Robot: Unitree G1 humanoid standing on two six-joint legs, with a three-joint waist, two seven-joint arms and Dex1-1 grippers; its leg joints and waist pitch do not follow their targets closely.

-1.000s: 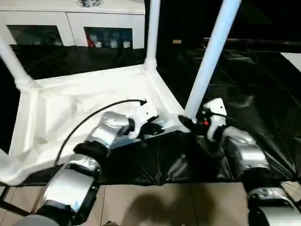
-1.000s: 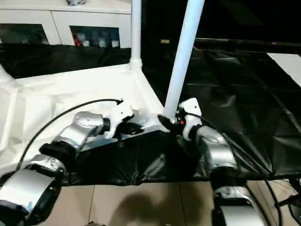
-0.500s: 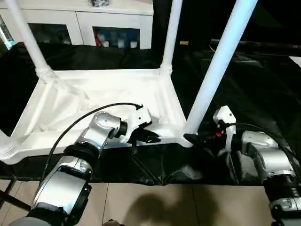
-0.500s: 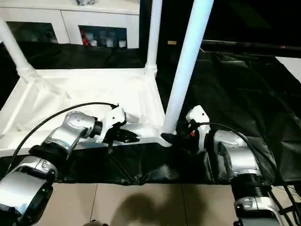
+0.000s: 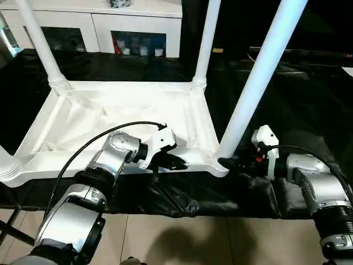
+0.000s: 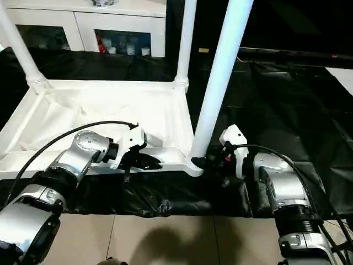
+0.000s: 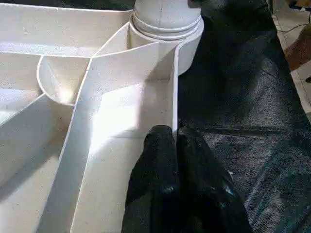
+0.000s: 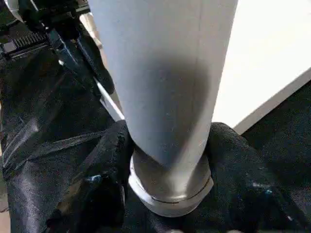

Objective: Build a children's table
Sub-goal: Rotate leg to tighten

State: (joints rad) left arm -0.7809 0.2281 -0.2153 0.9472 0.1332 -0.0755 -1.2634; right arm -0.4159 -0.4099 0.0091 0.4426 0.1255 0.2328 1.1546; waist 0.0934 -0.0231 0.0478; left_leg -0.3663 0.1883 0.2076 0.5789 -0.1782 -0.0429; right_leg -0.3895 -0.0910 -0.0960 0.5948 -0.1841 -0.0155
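Observation:
The children's table (image 5: 83, 118) lies upside down on a black cloth, white, with its ribbed underside up. Four legs stand in its corner sockets: near right (image 5: 253, 83), far right (image 5: 207, 38), far left (image 5: 38, 44) and near left. My left gripper (image 5: 179, 164) is shut on the near rim, and its black fingers (image 7: 160, 160) straddle the thin wall just short of the near-right socket (image 7: 167, 22). My right gripper (image 5: 229, 163) is at the base of the near-right leg (image 8: 165, 73), one finger (image 8: 109, 155) on each side, pressing against it.
The black cloth (image 5: 309, 110) covers the work surface, and its front edge hangs over a tiled floor (image 5: 165, 237). A white glass-doored cabinet (image 5: 94, 22) stands behind. A person's hand (image 7: 299, 48) shows beyond the cloth in the left wrist view.
The table has been turned, so it sits squarer in view. My right gripper's fingers have drawn in around the base of the near-right leg. The left gripper keeps its hold on the rim.

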